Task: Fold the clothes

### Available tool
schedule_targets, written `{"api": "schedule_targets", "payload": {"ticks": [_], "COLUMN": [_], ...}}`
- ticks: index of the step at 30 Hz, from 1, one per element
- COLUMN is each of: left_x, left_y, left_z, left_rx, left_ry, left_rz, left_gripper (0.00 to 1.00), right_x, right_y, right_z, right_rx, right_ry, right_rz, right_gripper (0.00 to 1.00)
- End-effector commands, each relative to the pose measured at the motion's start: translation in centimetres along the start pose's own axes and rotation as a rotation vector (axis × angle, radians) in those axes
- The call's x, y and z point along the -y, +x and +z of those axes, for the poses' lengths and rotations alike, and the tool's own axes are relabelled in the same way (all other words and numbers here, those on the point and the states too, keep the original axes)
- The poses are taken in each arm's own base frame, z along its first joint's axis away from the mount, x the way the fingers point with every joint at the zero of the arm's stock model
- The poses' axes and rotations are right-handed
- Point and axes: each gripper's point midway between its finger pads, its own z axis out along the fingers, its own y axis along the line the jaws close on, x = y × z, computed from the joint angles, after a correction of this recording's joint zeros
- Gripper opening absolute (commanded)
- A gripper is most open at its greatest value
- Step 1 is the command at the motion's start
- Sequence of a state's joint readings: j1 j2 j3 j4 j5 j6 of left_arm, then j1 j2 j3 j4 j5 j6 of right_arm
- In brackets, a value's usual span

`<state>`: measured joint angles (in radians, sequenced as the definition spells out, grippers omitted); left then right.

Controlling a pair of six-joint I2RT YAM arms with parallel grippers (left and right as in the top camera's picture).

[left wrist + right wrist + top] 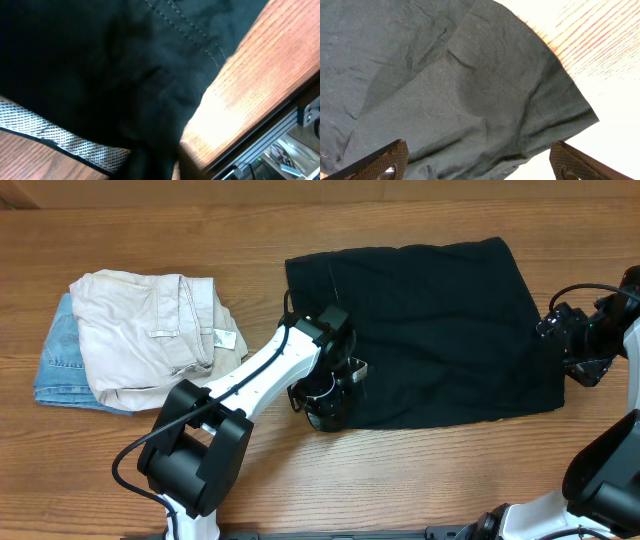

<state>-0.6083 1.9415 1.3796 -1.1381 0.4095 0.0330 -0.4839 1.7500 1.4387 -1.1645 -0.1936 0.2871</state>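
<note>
The black shorts [430,330] lie spread flat on the wooden tabletop [400,480], right of centre. The left claw [325,408] is down at their lower left corner; its wrist view is filled with dark cloth, a pale dotted lining strip [60,137] and a row of stitching, and its fingers are nearly together. The right claw [479,162] hangs over the shorts' right edge with its fingers wide apart and nothing between them. On the left, well apart, beige shorts [150,330] sit folded on a blue denim garment [55,370]; their white tag [226,338] is too small to read
</note>
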Motion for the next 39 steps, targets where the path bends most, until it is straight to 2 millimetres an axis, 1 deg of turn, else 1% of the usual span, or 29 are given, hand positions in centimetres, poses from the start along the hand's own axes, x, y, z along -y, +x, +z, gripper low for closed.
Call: {"api": "schedule_targets", "payload": {"ticks": [1, 5, 6, 7, 9, 11, 12, 13, 14, 15, 18, 19, 22, 24, 27, 29, 31, 32, 33, 35, 36, 37, 39], "left_x": [0.3, -1.4, -1.6, -1.6, -1.8, -2.5, -2.6, -2.7, -2.8, -2.8, -3.3, -3.4, -3.3, -3.3, -3.6, -4.2, -4.4, -4.4, -4.4, -4.6, -4.6, -4.7, -4.9], "left_y": [2.7, 7.6, 8.1, 8.4, 8.4, 8.4, 8.5, 8.5, 8.5, 8.5, 9.5, 9.8, 10.4, 10.4, 10.5, 10.6, 10.6, 10.6, 10.6, 10.7, 10.8, 10.9, 11.1], "left_z": [-0.5, -1.5, -1.7, -1.8, -1.9, -2.0, -2.1, -2.1, -2.2, -2.2, -2.7, -2.8, -3.0, -3.0, -3.1, -3.3, -3.4, -3.4, -3.4, -3.5, -3.6, -3.6, -3.9], "left_rx": [-0.094, -0.288, -0.310, -0.321, -0.319, -0.314, -0.316, -0.316, -0.316, -0.317, -0.355, -0.371, -0.396, -0.394, -0.397, -0.401, -0.400, -0.399, -0.399, -0.402, -0.403, -0.406, -0.417], "left_ry": [0.007, -0.116, -0.124, -0.122, -0.123, -0.149, -0.149, -0.151, -0.153, -0.152, -0.180, -0.190, -0.191, -0.192, -0.212, -0.246, -0.252, -0.252, -0.250, -0.248, -0.248, -0.248, -0.256], "left_rz": [-0.031, -0.140, -0.149, -0.158, -0.172, -0.203, -0.208, -0.210, -0.212, -0.216, -0.227, -0.229, -0.234, -0.233, -0.233, -0.239, -0.242, -0.243, -0.246, -0.259, -0.261, -0.264, -0.271], "left_gripper": [0.04, 0.04, 0.04, 0.04, 0.04, 0.04, 0.06, 0.12, 0.15, 0.15, 0.09, 0.05, 0.04, 0.04, 0.04, 0.04, 0.04, 0.04, 0.04, 0.04, 0.04, 0.04, 0.04], "right_x": [0.2, 0.0, 0.1, 0.2, 0.4, 1.1, 1.3, 1.3, 1.3, 1.2, 0.8, 0.6, -0.5, -0.9, -1.4, -2.1, -2.8, -2.9, -3.0, -2.5, -2.2, -1.5, 0.0], "right_y": [-0.1, -0.5, -0.4, -0.3, 0.0, 0.8, 0.9, 0.7, 0.5, 0.2, -1.0, -1.4, -2.4, -2.6, -2.3, -1.8, -1.2, -0.8, -0.2, 0.7, 1.0, 1.0, 0.4], "right_z": [-0.2, -0.1, -0.1, 0.1, 0.5, 1.8, 2.4, 2.7, 2.9, 3.0, 3.1, 3.2, 3.7, 4.8, 6.9, 8.6, 10.2, 10.9, 11.9, 13.5, 14.2, 14.8, 15.7], "right_rx": [0.008, 0.020, 0.019, 0.008, -0.011, -0.056, -0.068, -0.068, -0.065, -0.056, -0.005, 0.011, 0.053, 0.068, 0.056, 0.038, 0.008, -0.009, -0.033, -0.079, -0.096, -0.099, -0.073], "right_ry": [0.007, 0.002, 0.003, 0.007, 0.018, 0.041, 0.048, 0.047, 0.046, 0.042, 0.023, 0.013, -0.031, -0.040, -0.041, -0.042, -0.039, -0.034, -0.025, 0.012, 0.028, 0.060, 0.139], "right_rz": [-0.003, -0.005, -0.005, -0.003, 0.002, 0.012, 0.014, 0.012, 0.008, 0.000, -0.011, -0.015, -0.034, -0.051, -0.075, -0.113, -0.139, -0.147, -0.155, -0.153, -0.142, -0.113, -0.069], "right_gripper": [0.94, 0.94, 0.95, 0.94, 0.94, 0.93, 0.92, 0.89, 0.84, 0.80, 0.80, 0.80, 0.74, 0.72, 0.66, 0.56, 0.49, 0.44, 0.36, 0.16, 0.08, 0.04, 0.04]}}
